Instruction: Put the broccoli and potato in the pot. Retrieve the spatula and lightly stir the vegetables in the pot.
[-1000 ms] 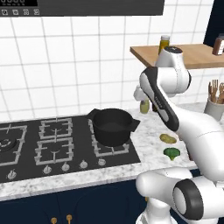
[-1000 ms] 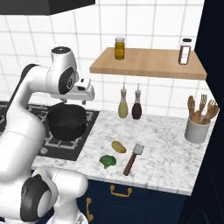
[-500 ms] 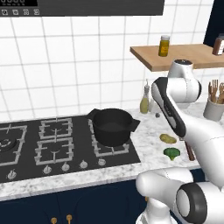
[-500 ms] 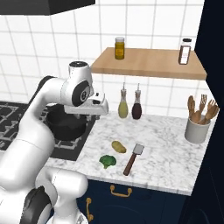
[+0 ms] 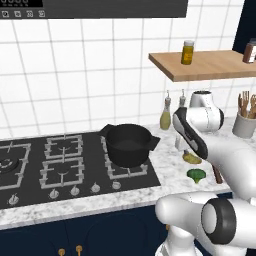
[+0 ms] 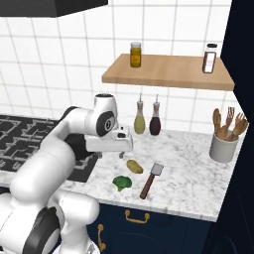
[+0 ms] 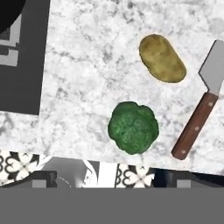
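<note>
Lying on marble beside the broccoli (image 7: 133, 127) — the potato (image 7: 162, 58), smooth tan oval; claw's (image 6: 122, 155) grip unclear.

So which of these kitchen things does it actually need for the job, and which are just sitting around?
Needed:
broccoli
potato
spatula
pot

Just sitting around:
two bottles by the wall
cup of wooden utensils
two jars on the shelf
</note>
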